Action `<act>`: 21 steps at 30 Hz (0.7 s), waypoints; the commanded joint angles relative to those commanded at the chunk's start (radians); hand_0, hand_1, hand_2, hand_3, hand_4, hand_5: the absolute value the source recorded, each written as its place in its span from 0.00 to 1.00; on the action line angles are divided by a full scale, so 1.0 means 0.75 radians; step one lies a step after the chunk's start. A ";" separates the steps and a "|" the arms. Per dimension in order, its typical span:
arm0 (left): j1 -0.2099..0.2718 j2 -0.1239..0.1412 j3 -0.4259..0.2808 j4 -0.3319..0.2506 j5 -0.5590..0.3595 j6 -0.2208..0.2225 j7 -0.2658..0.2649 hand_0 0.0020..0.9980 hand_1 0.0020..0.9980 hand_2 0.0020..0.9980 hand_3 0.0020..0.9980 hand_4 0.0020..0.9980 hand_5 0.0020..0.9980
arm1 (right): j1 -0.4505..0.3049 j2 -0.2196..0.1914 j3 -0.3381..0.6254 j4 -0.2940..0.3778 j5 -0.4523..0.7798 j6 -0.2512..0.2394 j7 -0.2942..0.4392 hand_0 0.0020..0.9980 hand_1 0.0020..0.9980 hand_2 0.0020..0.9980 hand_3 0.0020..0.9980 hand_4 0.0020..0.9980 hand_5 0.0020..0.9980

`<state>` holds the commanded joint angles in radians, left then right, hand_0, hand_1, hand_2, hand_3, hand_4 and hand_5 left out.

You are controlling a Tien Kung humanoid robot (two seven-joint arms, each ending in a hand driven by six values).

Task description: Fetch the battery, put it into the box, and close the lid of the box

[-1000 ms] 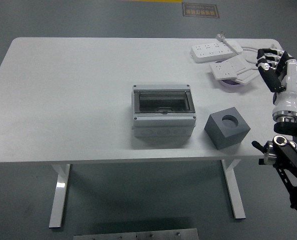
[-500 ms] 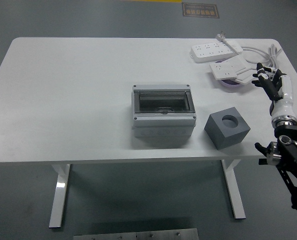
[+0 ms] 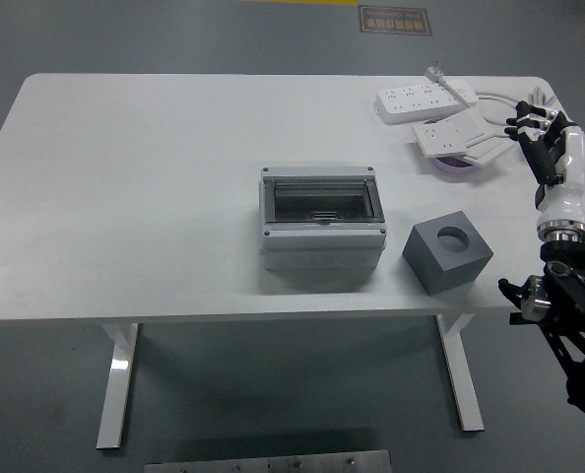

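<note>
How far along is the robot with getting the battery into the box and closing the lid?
The grey box sits mid-table with its clear lid down. No battery is clearly visible, so this fits either the battery shut inside or none fetched. The right hand hangs empty over the table's right edge, near the power strips. The grey block stands beside the box.

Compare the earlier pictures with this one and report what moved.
Only the right hand moved. Over the table's far right edge it dipped toward the near side half a second ago, then rose back toward the cables beside the power strips, ending about where it was a second ago. It holds nothing. The grey box, the grey cube with a round hole and the power strips stayed put.
</note>
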<state>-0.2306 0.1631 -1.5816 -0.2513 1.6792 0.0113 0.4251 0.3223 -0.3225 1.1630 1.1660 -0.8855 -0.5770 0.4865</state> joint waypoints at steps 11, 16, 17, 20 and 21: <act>-0.003 -0.022 -0.001 0.014 0.028 -0.012 -0.028 0.61 0.70 0.60 0.56 0.60 0.04 | 0.021 0.049 0.003 -0.256 -0.052 -0.083 0.212 0.52 0.39 0.43 0.49 0.63 0.42; 0.000 -0.025 0.001 0.019 0.036 -0.017 -0.038 0.61 0.70 0.60 0.55 0.60 0.04 | 0.005 0.047 -0.001 -0.329 -0.052 -0.081 0.212 0.51 0.37 0.42 0.46 0.63 0.40; 0.000 -0.025 0.001 0.019 0.039 -0.018 -0.038 0.61 0.70 0.60 0.55 0.60 0.04 | 0.002 0.045 -0.001 -0.338 -0.051 -0.080 0.212 0.51 0.37 0.42 0.46 0.63 0.40; 0.000 -0.025 0.000 0.019 0.041 -0.018 -0.039 0.60 0.70 0.60 0.55 0.60 0.04 | -0.004 0.042 0.003 -0.344 -0.048 -0.078 0.212 0.52 0.37 0.41 0.44 0.63 0.49; 0.000 -0.025 0.000 0.019 0.042 -0.018 -0.039 0.60 0.70 0.60 0.55 0.60 0.04 | -0.006 0.042 0.005 -0.340 -0.045 -0.077 0.212 0.52 0.37 0.41 0.44 0.63 0.49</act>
<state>-0.2305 0.1444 -1.5814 -0.2367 1.7105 -0.0023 0.3955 0.3177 -0.2914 1.1668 0.9110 -0.9195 -0.6348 0.6454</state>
